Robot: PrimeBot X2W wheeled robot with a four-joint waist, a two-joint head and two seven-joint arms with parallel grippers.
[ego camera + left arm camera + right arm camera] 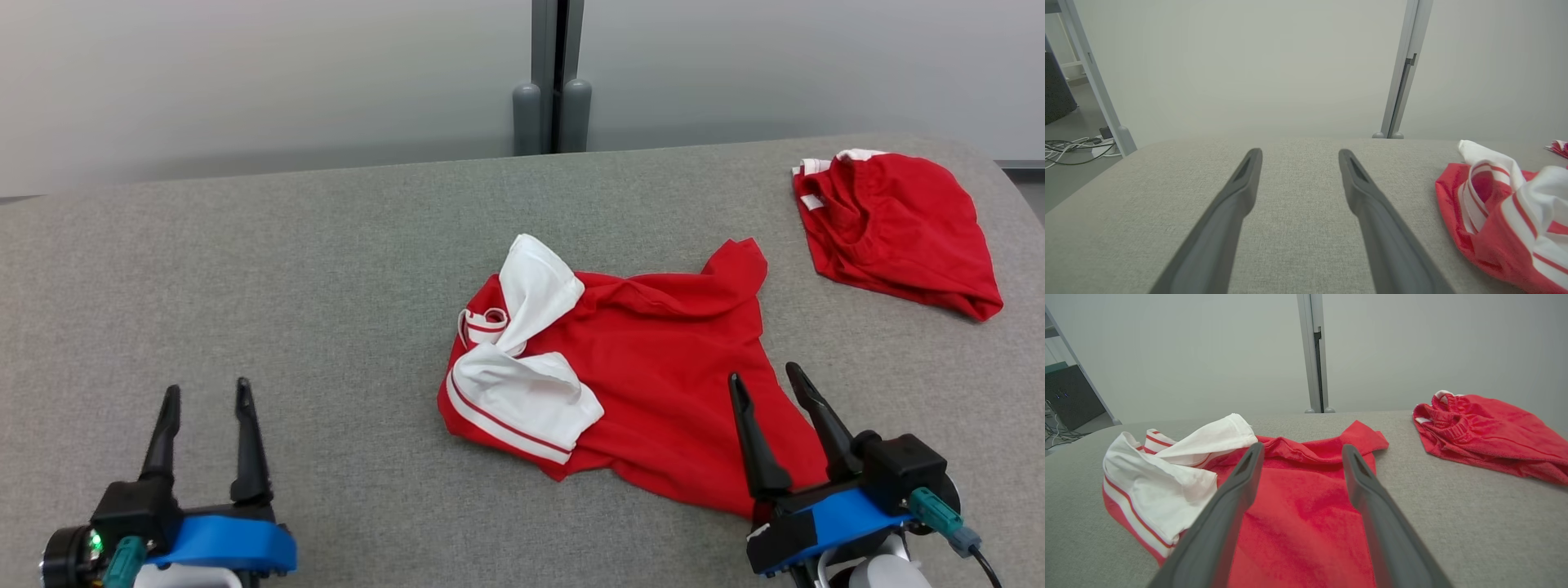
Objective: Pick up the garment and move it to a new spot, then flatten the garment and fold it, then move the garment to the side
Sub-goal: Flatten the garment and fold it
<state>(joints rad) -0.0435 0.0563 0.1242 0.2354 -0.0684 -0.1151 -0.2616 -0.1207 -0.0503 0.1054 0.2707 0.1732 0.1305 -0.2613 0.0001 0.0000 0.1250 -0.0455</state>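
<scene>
A red garment (653, 367) with white sleeves and red stripes lies crumpled in the middle of the grey cloth-covered table (326, 269). In the right wrist view the garment (1298, 506) spreads under and ahead of the fingers. My right gripper (763, 374) hangs open over the garment's lower right edge, with nothing between its fingers. My left gripper (206, 390) stands open at the lower left, well apart from the garment, over bare table. From the left wrist, the garment (1502, 216) is seen off to the right of the open left gripper (1299, 152).
A second red garment (894, 229) lies bunched at the table's far right corner. A grey post (555, 77) with two round feet stands behind the table's far edge, against a pale wall. Cables (1069, 149) lie on the floor at left.
</scene>
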